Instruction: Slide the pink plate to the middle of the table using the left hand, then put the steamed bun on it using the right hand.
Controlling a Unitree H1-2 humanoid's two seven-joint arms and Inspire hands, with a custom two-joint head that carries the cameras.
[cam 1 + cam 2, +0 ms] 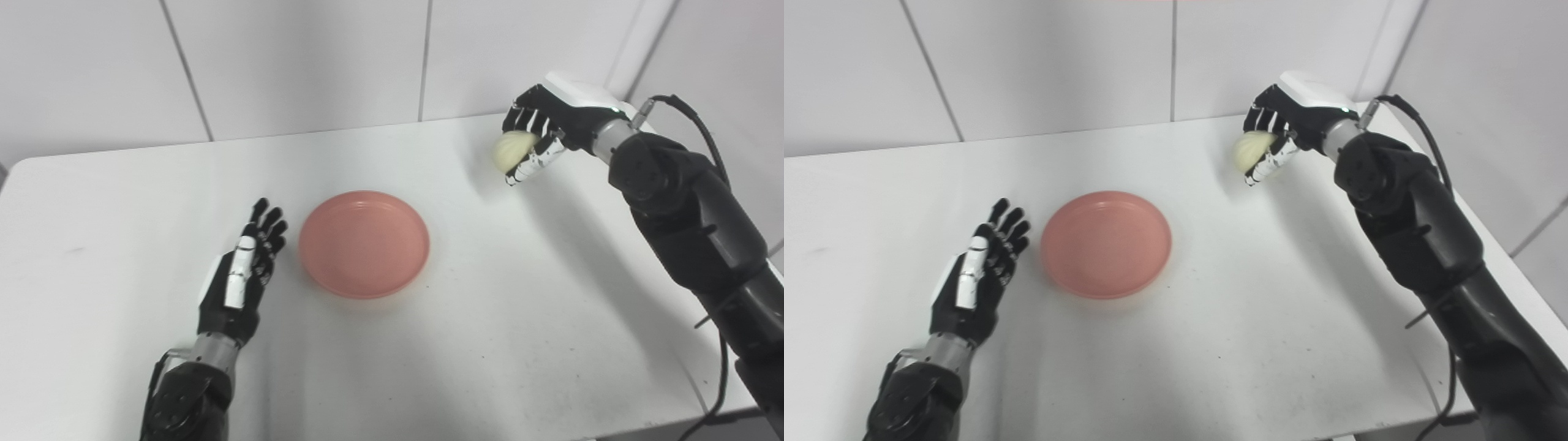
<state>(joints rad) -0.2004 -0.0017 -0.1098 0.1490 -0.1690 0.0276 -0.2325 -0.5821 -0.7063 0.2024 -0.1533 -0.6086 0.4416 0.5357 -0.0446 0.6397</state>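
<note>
White tiled walls behind, white table (429, 367) carrying everything. Right hand (539, 131) is sitting near the far right corner, fingers wrapped around the steamed bun (513, 151); looks lifted clear of the surface, though hard to confirm from this angle. Left hand (245, 272) is held on its edge just beside the pink plate (364, 243), fingers spread, holding nothing, not touching the rim. Plate is sitting roughly mid-table, empty. So the slide looks done and the bun step is underway. Next: carry the bun toward the table centre, lower over the plate, release.
</note>
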